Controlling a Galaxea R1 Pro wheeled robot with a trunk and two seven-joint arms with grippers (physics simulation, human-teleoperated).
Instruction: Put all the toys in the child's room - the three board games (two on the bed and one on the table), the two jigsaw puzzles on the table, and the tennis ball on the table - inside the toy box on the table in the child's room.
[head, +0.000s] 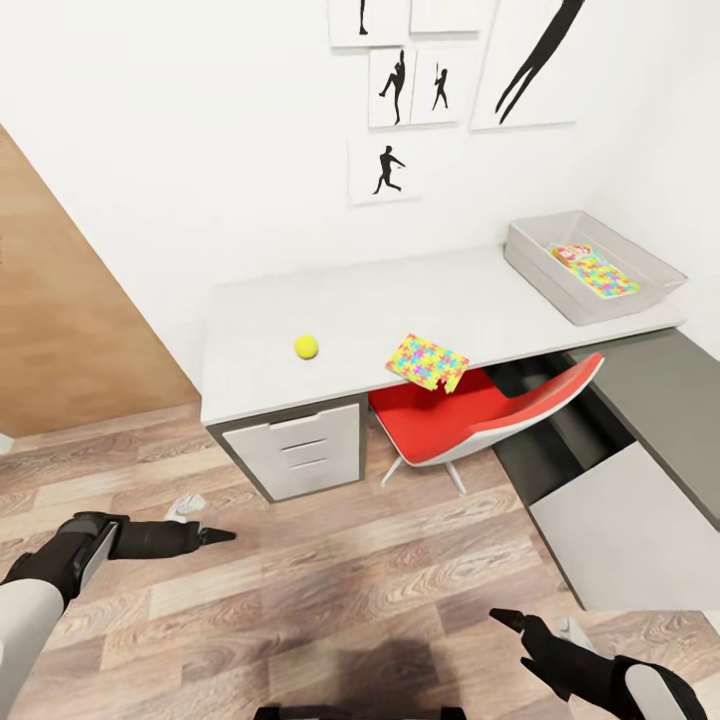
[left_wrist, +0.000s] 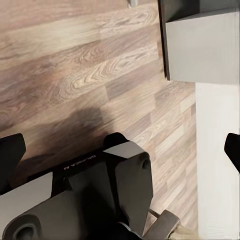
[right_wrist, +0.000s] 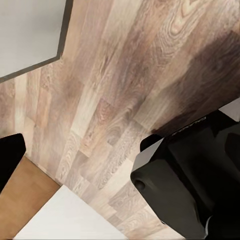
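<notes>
Both of our grippers hang low over the wood floor, carrying nothing: the left gripper shows its dark fingertips close together in the head view, yet in its wrist view the two fingers sit at opposite edges, so we read it as parted; the right gripper likewise shows only one fingertip at the edge of its wrist view, and we cannot tell its spread for certain. On the table the tennis ball rests alone, well apart from the toy box at the far end. One jigsaw puzzle lies at the table's front edge, overhanging it above the red chair. Inside the toy box we see colourful flat things, a jigsaw-patterned sheet with something red-printed beside it. We judge part of the load is in; the ball and this puzzle at least remain, and how many board games are already stowed is unclear to us.
</notes>
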